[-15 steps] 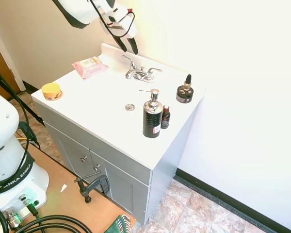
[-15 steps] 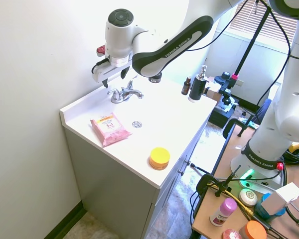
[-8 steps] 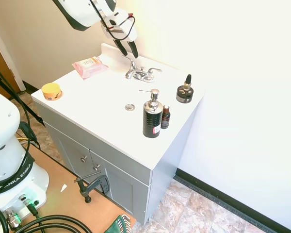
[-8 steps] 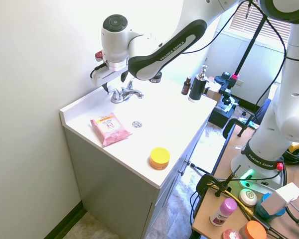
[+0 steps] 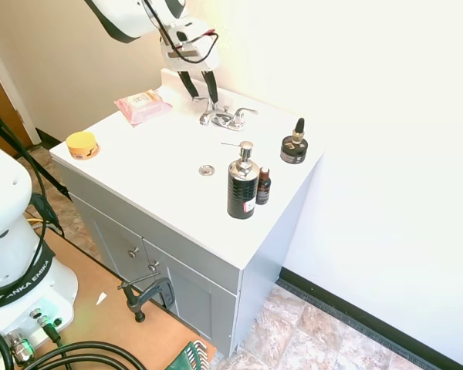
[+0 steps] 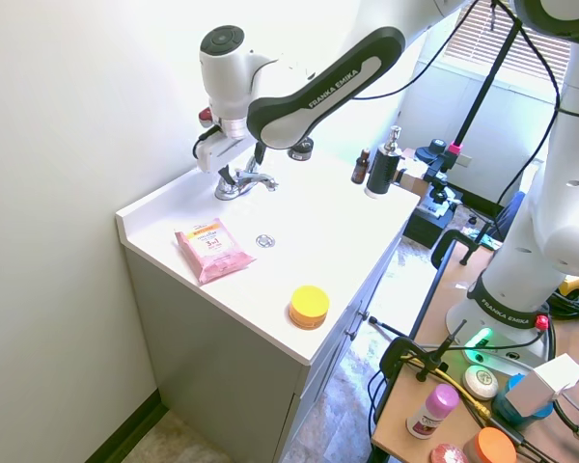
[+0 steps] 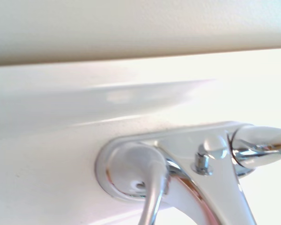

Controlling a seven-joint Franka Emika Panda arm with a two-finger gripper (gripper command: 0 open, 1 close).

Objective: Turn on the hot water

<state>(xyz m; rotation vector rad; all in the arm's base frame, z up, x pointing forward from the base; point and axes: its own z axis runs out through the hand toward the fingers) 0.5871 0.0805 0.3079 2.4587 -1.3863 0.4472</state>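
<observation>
Hidden or unclear: in the first exterior view glare from the wall washes out the back of the vanity top (image 5: 170,146); the fingertips (image 5: 194,87) overlap the chrome there, so contact cannot be told. In the wrist view the lever is cut off by the picture's lower edge.
Yellow jar (image 5: 82,144): closed lid, contents unseen, at the left front corner of the counter.
Pink wipes pack (image 5: 142,105): flat at the left rear, near the backsplash.
Gripper (image 5: 201,86): pointing down over the left end of the faucet (image 5: 226,117), its two dark fingers parted by a narrow gap and holding nothing.
Hot water lever (image 5: 206,99): slim chrome handle on the left of the faucet base, just under the fingertips; in the wrist view (image 7: 154,197) it curves away from its round base.
Right lever (image 5: 245,112): well apart from the gripper, angled toward the right.
Drain (image 5: 207,169): in open counter in front of the faucet, bare surface around it.
Soap bottle (image 5: 242,185): black with chrome pump, upright near the right front edge.
Small brown bottle (image 5: 263,186): just beside the soap bottle, on its right.
Dark round jar (image 5: 294,148): a dropper bottle stands on its lid, near the right edge.
</observation>
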